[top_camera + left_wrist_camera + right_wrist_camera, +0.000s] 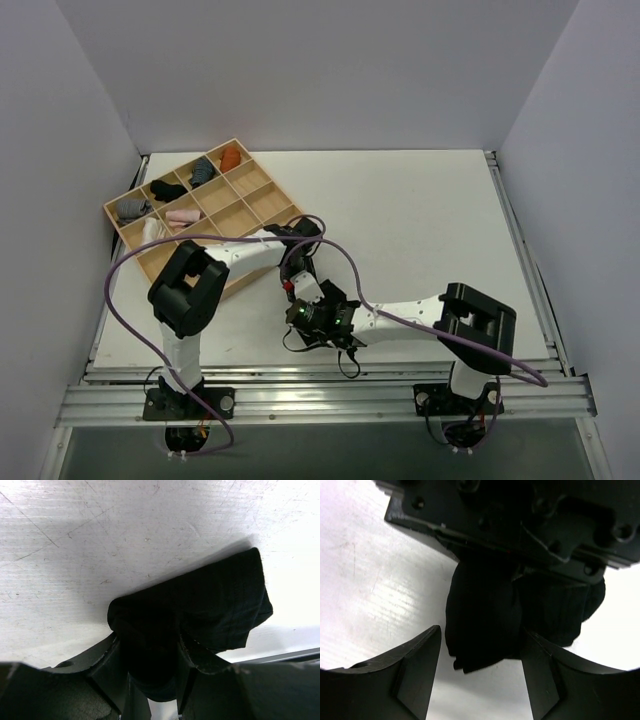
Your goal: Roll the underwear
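Matt black cloth underwear (pixel 220 595) on my scratched, faintly glossy white table (pixel 75 540); the tray (pixel 171 173) on it is pale wood.

Left arm (pixel 250 255), right arm (pixel 405 315): white links, black joint housings; lilac cable (pixel 113 272) looping; fingers (pixel 415 675) matte black, blocky.

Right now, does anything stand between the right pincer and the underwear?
Nothing visible does. The right pincer stands open with the underwear directly ahead, its near end reaching between the fingers. The left pincer grips its far end from the opposite side, not in the path.
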Controlling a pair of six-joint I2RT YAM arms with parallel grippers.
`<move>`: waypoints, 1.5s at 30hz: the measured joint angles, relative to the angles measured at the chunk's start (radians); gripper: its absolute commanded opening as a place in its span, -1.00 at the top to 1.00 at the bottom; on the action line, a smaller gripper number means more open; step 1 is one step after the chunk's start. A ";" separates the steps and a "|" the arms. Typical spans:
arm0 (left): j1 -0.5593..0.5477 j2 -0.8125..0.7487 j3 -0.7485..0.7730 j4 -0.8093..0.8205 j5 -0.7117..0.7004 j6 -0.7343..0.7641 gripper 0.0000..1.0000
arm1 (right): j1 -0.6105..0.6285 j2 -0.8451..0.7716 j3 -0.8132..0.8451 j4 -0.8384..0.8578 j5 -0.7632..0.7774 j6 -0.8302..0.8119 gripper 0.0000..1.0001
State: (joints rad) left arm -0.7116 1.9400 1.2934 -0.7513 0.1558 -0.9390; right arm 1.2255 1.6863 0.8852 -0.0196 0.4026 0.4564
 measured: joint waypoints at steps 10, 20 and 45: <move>0.002 0.000 0.000 -0.002 0.008 -0.013 0.14 | 0.000 0.019 -0.017 0.044 0.037 0.043 0.84; 0.011 -0.011 -0.009 -0.006 0.032 -0.022 -0.23 | -0.103 -0.158 -0.309 0.396 -0.168 0.163 0.95; 0.030 -0.142 -0.075 -0.014 -0.095 0.000 -0.36 | -0.199 -0.051 -0.483 0.946 -0.478 0.360 1.00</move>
State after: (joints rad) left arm -0.6819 1.7977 1.2182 -0.7654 0.0608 -0.9394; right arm 1.0264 1.6356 0.4023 0.9268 -0.0757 0.8162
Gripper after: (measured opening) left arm 0.684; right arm 0.190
